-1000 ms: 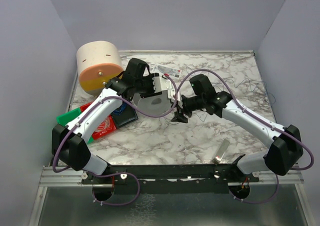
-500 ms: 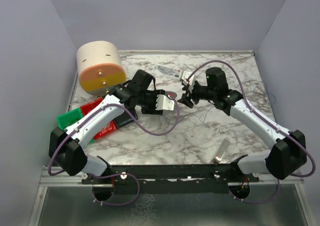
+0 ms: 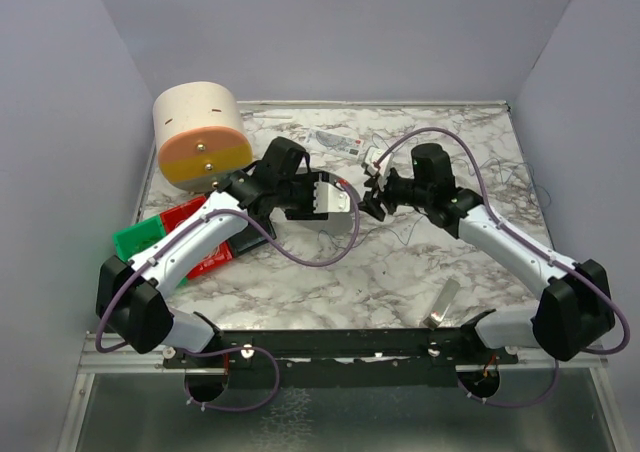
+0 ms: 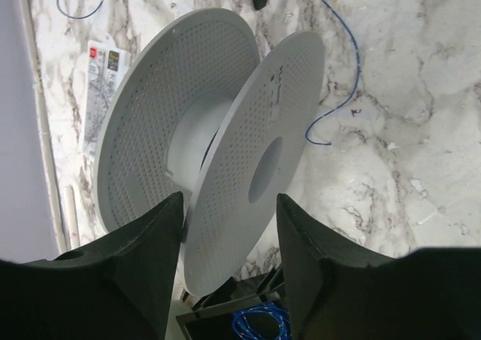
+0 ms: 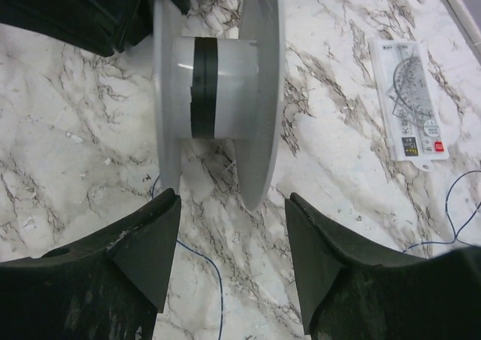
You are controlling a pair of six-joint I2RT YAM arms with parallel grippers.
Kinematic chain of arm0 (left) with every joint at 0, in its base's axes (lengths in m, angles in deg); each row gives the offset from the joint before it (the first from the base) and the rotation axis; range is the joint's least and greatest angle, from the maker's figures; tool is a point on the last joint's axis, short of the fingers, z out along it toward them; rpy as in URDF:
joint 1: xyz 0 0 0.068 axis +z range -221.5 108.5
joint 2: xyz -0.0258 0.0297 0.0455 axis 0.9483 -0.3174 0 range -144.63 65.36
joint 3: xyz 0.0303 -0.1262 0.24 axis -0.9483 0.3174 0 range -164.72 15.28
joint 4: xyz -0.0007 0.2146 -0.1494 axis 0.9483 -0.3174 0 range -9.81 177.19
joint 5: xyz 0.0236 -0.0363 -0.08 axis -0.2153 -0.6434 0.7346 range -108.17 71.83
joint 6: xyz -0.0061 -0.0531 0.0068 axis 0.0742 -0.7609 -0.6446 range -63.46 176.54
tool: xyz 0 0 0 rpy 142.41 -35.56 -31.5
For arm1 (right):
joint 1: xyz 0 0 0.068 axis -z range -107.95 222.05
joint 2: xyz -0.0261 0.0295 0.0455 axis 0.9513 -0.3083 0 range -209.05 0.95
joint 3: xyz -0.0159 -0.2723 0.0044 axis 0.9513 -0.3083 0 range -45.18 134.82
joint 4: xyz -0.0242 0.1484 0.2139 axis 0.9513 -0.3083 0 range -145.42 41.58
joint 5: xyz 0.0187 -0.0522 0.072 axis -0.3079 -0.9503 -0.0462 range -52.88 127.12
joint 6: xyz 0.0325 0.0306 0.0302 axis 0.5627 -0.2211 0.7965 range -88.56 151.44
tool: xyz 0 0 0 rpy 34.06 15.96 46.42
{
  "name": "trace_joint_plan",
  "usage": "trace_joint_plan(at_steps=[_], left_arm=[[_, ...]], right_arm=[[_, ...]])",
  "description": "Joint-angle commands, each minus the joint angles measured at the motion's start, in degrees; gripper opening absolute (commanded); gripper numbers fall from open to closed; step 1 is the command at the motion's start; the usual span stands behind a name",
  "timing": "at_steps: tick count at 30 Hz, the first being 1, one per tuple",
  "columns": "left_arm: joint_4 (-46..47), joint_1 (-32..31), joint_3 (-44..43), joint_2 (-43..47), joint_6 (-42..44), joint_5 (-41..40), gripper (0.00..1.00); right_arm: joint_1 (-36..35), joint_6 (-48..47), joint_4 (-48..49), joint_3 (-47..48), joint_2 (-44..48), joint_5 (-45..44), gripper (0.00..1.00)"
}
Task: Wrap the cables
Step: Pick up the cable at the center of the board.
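The cable is a very thin dark wire lying loose on the marble table, tangled at the right (image 3: 505, 177). One strand runs past the spool (image 4: 347, 77) and under my right fingers (image 5: 218, 280). My left gripper (image 3: 306, 194) (image 4: 229, 204) is part open around the near flange of a white perforated spool (image 3: 332, 198) (image 4: 225, 144) and holds it tilted. The spool's hub shows a dark band (image 5: 203, 88). My right gripper (image 3: 373, 200) (image 5: 233, 204) is open and empty, facing the spool's edge well above the table.
A cream and orange cylinder (image 3: 200, 132) stands at the back left. A green tray (image 3: 145, 234) and a red pack (image 3: 207, 252) lie under my left arm. A protractor pack (image 3: 335, 142) (image 5: 409, 103) lies behind the spool. A metal strip (image 3: 442, 302) lies near the front right.
My left gripper carried the spool a little towards the front and turned it slightly. My right gripper moved back and up from the table's middle and now faces the spool.
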Motion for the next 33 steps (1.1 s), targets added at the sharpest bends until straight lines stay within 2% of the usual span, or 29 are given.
trace_joint_plan(at_steps=[1,7,10,11,14,15,16,20,24,33], left_arm=[[5.8,0.2,1.6,-0.1,-2.8,-4.2,0.55],[8.9,1.2,1.1,0.3,-6.8,-2.9,0.61],[9.0,2.5,-0.1,0.9,-8.7,-0.4,0.63],[9.2,2.9,-0.3,1.1,-9.2,0.1,0.67],[10.8,4.2,-0.4,1.9,-11.6,0.8,0.72],[11.2,4.6,-0.2,2.2,-12.1,0.9,0.94],[11.6,5.1,0.0,2.5,-12.6,1.0,0.98],[14.3,7.8,1.2,4.6,-15.4,0.8,0.99],[16.7,10.9,2.6,7.7,-18.2,-1.3,0.99],[21.1,14.5,14.4,16.4,-20.3,-9.6,0.99]], right_arm=[[-0.3,-1.0,1.9,-3.1,3.8,1.5,0.63],[-0.3,-9.3,-10.6,-1.5,4.0,11.3,0.67],[-0.9,-10.1,-10.5,-3.3,3.2,11.2,0.68],[-1.2,-10.4,-10.5,-3.8,3.0,11.4,0.68],[-2.6,-10.9,-10.7,-4.9,2.7,13.0,0.69],[-3.5,-11.0,-10.6,-5.3,2.6,13.2,0.69],[-4.3,-11.1,-10.4,-5.7,2.6,13.5,0.69],[-8.1,-9.3,-6.4,-7.5,0.6,10.8,0.7],[-11.1,-2.4,2.8,-8.7,-3.9,2.7,0.69],[-13.1,4.7,7.7,-3.0,-16.4,-11.2,0.66]])
